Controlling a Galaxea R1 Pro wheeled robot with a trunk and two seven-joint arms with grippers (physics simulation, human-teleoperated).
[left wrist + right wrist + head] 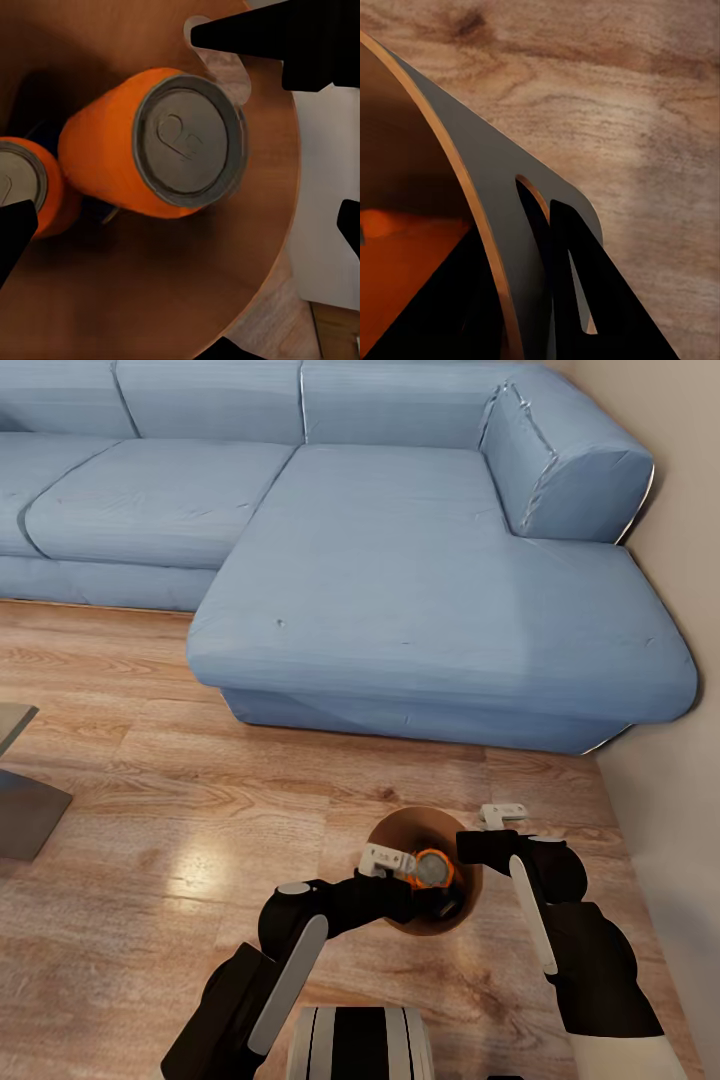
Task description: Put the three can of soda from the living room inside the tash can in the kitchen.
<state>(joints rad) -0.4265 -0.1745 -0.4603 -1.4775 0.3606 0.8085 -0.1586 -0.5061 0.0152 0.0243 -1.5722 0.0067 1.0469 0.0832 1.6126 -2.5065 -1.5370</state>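
Bin: a round light-brown wooden trash can (400,830) is being held over the wood floor (150,860) by the right hand (487,847), pinching its rim.
Left hand (408,880): spread, inside the bin's mouth.
Cans: two orange cylindrical soda cans (154,142) are lying inside.
Risk: the bin may tip, spilling them.

I see a blue sofa (400,550) along the far edge of the wood floor (150,760), its chaise reaching toward me beside the beige wall (670,780). A grey table (20,800) corner juts in at the floor's left edge.
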